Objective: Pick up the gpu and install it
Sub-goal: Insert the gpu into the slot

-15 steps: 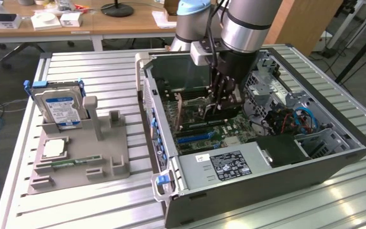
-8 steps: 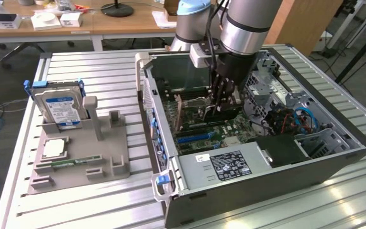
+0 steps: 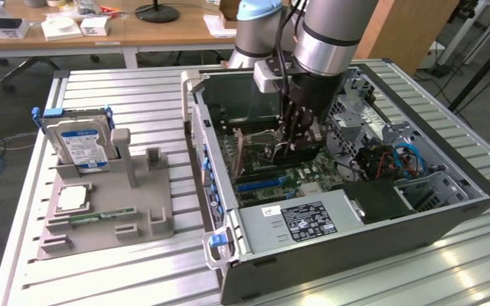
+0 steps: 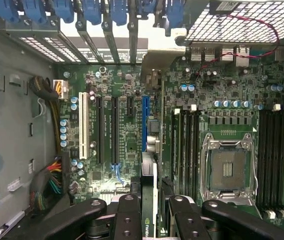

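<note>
In the exterior view, the gripper (image 3: 289, 148) is reaching down inside the open computer case (image 3: 228, 197). It is clamping the gpu (image 3: 303, 155) on edge just above the motherboard (image 3: 260, 175), well apart from the holder tray (image 3: 109, 210) sitting on the surface (image 3: 126, 280) at the exterior view's left. The card is hanging close to the case's inner brackets, so any sideways drift is risking a knock against them. In the wrist view, the gripper (image 4: 149, 212) is pinching the gpu (image 4: 148, 175) narrowly between its fingers (image 4: 127, 217), with the card's thin edge pointing along the blue slot (image 4: 145, 122). Whether the edge is lying exactly over that slot I cannot tell. If it is sitting slightly off or tilted, a downward press is risking a connector jammed on the slot's rim, a bent board, or the card slipping in the grip.
</note>
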Available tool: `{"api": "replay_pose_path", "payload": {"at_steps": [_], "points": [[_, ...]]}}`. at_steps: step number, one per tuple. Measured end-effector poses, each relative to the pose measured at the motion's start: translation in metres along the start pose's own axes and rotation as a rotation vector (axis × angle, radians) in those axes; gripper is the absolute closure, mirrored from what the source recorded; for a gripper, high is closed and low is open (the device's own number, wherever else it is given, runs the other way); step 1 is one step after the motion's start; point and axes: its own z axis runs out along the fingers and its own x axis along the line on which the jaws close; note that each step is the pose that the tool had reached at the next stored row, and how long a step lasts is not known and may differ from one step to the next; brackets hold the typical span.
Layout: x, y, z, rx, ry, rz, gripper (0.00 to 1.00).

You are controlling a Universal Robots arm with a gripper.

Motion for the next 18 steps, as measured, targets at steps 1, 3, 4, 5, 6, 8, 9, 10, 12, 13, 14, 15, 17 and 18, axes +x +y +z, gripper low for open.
{"api": "replay_pose_path", "payload": {"at_steps": [1, 3, 4, 5, 6, 8, 9, 10, 12, 13, 14, 15, 17, 18], "points": [[0.0001, 0.0, 0.001, 0.0, 0.0, 0.0, 0.74], [0.0004, -0.0001, 0.0031, 0.0001, 0.0, 0.0, 0.74], [0.0005, -0.0001, 0.0042, 0.0002, 0.0, 0.0, 0.74], [0.0005, -0.0001, 0.0053, 0.0004, -0.0001, 0.0, 0.74], [0.0006, -0.0001, 0.0063, 0.0005, -0.0001, 0.0, 0.74], [0.0008, -0.0002, 0.0083, 0.0007, -0.0001, 0.0, 0.74], [0.0009, -0.0002, 0.0092, 0.0007, 0.0, 0.0, 0.74], [0.0009, -0.0002, 0.0096, 0.0007, 0.0, 0.0, 0.74], [0.0009, -0.0002, 0.0096, 0.0007, 0.0001, 0.0, 0.74], [0.0009, -0.0002, 0.0096, 0.0007, 0.0001, 0.0, 0.74], [0.0009, 0.0001, 0.0096, 0.0009, 0.0001, 0.0, 0.74], [0.0009, 0.0007, 0.0097, 0.0015, 0.0, 0.0, 0.74], [0.0009, 0.0023, 0.0097, 0.003, -0.0001, 0.0, 0.74], [0.0009, 0.0029, 0.0097, 0.0034, 0.0, 0.0, 0.74]]}}
